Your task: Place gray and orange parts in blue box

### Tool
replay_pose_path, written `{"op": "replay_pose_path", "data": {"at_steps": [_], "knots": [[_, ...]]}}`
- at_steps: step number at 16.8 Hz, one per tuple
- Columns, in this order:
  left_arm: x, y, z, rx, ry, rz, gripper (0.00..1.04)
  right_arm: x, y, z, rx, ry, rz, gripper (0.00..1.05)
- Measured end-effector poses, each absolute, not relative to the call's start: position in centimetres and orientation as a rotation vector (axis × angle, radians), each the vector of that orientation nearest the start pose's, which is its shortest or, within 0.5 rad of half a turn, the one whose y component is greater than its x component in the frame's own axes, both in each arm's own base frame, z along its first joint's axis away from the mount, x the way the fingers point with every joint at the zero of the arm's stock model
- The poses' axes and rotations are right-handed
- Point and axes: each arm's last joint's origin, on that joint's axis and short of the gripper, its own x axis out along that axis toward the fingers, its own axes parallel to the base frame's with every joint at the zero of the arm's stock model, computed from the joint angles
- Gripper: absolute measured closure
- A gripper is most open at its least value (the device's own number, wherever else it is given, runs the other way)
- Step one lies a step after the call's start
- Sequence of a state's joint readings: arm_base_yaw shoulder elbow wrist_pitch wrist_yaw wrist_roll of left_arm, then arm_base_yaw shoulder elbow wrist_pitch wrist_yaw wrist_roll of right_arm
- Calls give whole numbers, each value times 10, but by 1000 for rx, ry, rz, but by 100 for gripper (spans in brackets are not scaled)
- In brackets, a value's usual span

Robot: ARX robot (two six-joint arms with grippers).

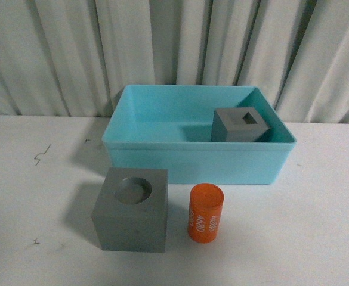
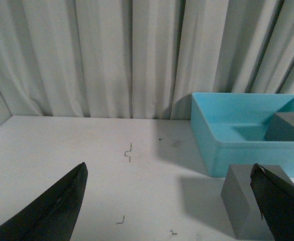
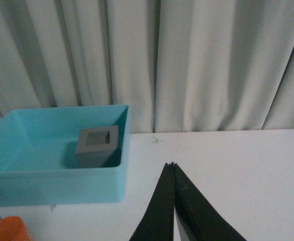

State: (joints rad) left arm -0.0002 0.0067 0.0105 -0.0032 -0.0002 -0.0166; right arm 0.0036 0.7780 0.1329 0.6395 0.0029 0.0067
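Square-holed cube (image 1: 238, 124) in bin (image 1: 192, 164) at its 3 o'clock side, round-holed cube (image 1: 132, 217) and cylinder (image 1: 205, 213) on table (image 1: 317, 226) at bin's 6 o'clock, left gripper (image 2: 168, 168) spread wide, right gripper (image 3: 171, 164) pinched shut.

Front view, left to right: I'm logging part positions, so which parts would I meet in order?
Matte gray cube with round recess, orange cylinder with white lettering, gray cube with square recess.

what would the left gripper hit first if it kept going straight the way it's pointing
Nothing dead centre: the left gripper has only bare table between its open fingers, then the curtain. The gray cube on the table sits just ahead of one finger, which might clip it; depth is unclear.
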Motion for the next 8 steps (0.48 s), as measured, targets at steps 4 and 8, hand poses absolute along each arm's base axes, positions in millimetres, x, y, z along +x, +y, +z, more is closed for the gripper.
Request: {"op": "replay_pose_path", "data": {"at_steps": [4, 8], "knots": [[97, 0, 166, -17, -1, 0, 7, 148, 0, 183, 7, 2, 1, 103], [97, 0, 166, -17, 0, 0, 7, 136, 0, 176, 7, 6, 1, 103]]}}
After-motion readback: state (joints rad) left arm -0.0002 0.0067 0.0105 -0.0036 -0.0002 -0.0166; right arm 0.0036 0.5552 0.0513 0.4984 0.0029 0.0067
